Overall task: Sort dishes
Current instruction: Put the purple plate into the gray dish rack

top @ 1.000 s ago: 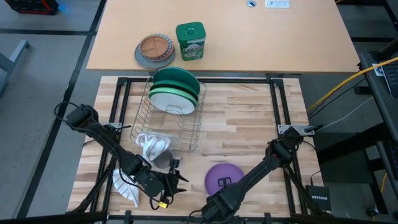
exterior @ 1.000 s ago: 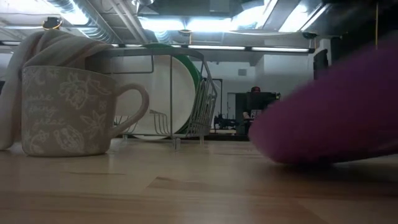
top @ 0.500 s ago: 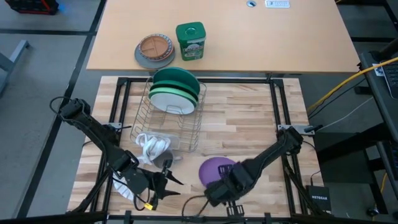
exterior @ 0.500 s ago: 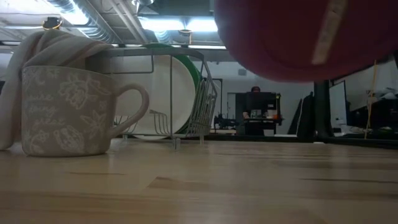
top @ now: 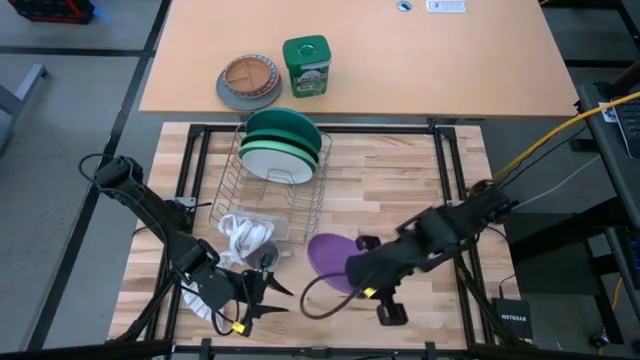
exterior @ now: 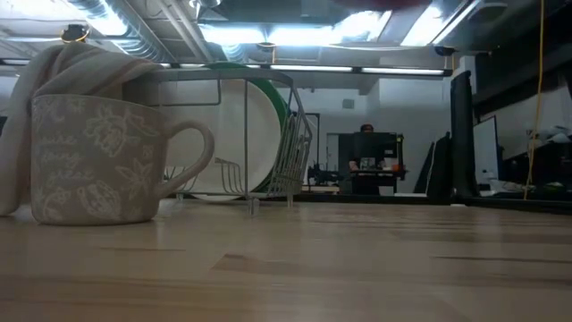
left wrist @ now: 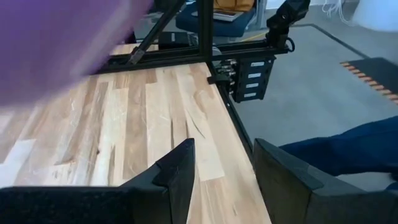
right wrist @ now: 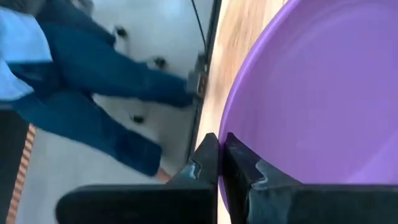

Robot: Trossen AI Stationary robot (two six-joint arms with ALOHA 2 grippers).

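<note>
A small purple plate [top: 328, 256] hangs tilted above the wooden table, with my right gripper [top: 354, 271] shut on its rim; in the right wrist view the purple plate [right wrist: 323, 93] fills the picture's right side. Dark green [top: 283, 122], teal [top: 287, 146] and white [top: 272, 165] plates stand on edge in the wire rack [top: 268, 200]. My left gripper [top: 268, 291] is open near the table's front left, its fingers [left wrist: 180, 174] apart over bare wood, touching nothing. My right gripper pinches the purple plate's rim [right wrist: 225, 127] between its two fingers, one on the inner face and one on the outer. It comes from the table's right, slanting down. The plate is lifted clear of the table, tilted, and reaches out past the fingertips toward the left.
A patterned mug [exterior: 98, 161] and a white cloth [top: 243, 235] sit in front of the rack. A tan and grey divided plate [top: 248, 80] and a green canister [top: 306, 66] stand on the far beige table. A person's blue-clad legs [right wrist: 93, 74] show beyond the table's edge.
My right gripper has risen and gone toward the table's far side, staying shut on the purple plate. The plate, which was held tilted low over the table near the front edge, is now lifted higher, still tilted. My left gripper has risen a little, still open.
</note>
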